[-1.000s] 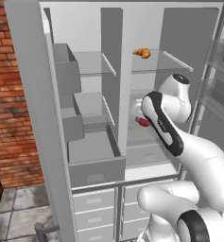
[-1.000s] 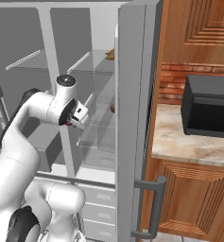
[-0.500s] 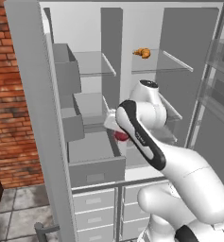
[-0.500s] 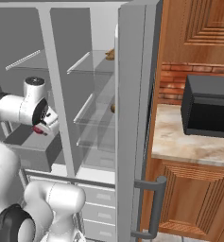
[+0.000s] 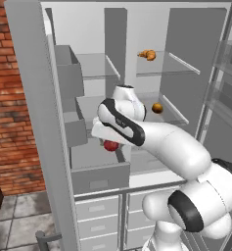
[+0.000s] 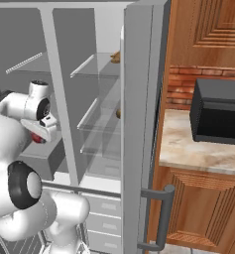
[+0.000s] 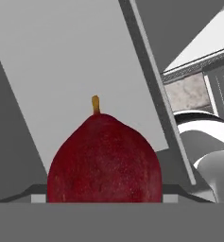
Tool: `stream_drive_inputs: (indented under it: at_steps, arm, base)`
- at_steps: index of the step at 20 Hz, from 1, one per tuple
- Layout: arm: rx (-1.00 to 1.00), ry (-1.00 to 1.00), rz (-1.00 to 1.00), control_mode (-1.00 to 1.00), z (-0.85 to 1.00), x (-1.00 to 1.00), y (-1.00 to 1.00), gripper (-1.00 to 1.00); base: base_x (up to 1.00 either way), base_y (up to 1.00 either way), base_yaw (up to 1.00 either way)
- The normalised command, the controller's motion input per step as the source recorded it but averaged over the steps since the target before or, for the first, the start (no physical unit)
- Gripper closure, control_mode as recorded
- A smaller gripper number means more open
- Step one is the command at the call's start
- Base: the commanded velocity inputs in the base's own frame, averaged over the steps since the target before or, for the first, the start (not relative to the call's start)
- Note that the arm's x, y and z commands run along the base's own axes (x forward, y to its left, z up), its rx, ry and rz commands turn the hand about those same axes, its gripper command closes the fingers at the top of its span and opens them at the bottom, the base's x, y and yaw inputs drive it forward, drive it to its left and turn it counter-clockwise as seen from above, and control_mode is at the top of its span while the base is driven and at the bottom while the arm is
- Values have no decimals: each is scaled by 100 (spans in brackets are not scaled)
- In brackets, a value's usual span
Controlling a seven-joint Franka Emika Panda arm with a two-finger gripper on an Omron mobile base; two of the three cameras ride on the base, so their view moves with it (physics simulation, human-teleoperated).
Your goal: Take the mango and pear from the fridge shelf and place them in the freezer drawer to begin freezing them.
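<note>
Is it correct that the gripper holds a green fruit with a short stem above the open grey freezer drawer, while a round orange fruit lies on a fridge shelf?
Not quite: the fruit in the gripper is dark red, not green, as the hand view shows. The rest holds: it has a short stem and hangs above the open grey freezer drawer, and a round orange fruit lies on a fridge shelf.

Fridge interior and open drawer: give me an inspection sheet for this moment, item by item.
Surface: large deep grey freezer drawer pulled open below thin translucent fridge shelves.
Job's things: dark red pear with a yellow stem held above the drawer; round orange mango on the middle right shelf.
Clutter: brown croissant-like pastry on the top shelf.
Grippers: two-finger gripper shut on the pear.
Cables: nothing seen.
Surroundings: red brick wall, black microwave on a marble counter, wooden cabinets.
</note>
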Motion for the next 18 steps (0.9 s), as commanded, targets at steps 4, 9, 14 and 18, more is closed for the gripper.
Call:
stream_drive_inputs:
  at_steps: [4, 9, 14, 18]
  arm:
    - [0, 3, 0, -100, -63, 21, 14, 100]
    - [0, 0, 0, -100, -44, 14, 15, 100]
    - [-1, 0, 0, -100, -39, 0, 23, 100]
    - [-1, 0, 0, -100, -47, -13, 16, 100]
  base:
    - [0, 0, 0]
    - [0, 0, 0]
    - [0, 0, 0]
    - [0, 0, 0]
